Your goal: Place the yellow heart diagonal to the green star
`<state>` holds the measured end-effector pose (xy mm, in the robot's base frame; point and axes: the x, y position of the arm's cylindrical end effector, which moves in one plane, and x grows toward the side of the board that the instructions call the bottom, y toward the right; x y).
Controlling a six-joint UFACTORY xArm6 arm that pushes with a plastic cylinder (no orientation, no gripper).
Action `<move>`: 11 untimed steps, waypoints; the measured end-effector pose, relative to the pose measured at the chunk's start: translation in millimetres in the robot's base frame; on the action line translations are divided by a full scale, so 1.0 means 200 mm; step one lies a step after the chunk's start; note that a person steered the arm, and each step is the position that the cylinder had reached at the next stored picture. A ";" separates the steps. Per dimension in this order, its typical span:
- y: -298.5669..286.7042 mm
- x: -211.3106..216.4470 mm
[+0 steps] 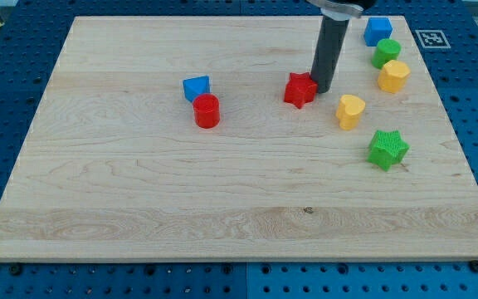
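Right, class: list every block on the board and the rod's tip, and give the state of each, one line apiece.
my tip: on the board, at the red star's right edge
red star: flat, beside my tip
yellow heart: flat, up-left of green star, apart
green star: flat, alone
blue block: touching red cylinder
red cylinder: upright
blue cube, green cylinder, yellow hexagon: clustered top right

I see the yellow heart (350,110) lying flat on the board, with the green star (387,149) near it at its four o'clock.
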<state>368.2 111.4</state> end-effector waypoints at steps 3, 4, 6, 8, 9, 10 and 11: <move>0.06 -0.05; 0.14 0.03; 0.28 0.11; 0.38 0.19; 0.35 0.26; 0.29 0.32; 0.24 0.38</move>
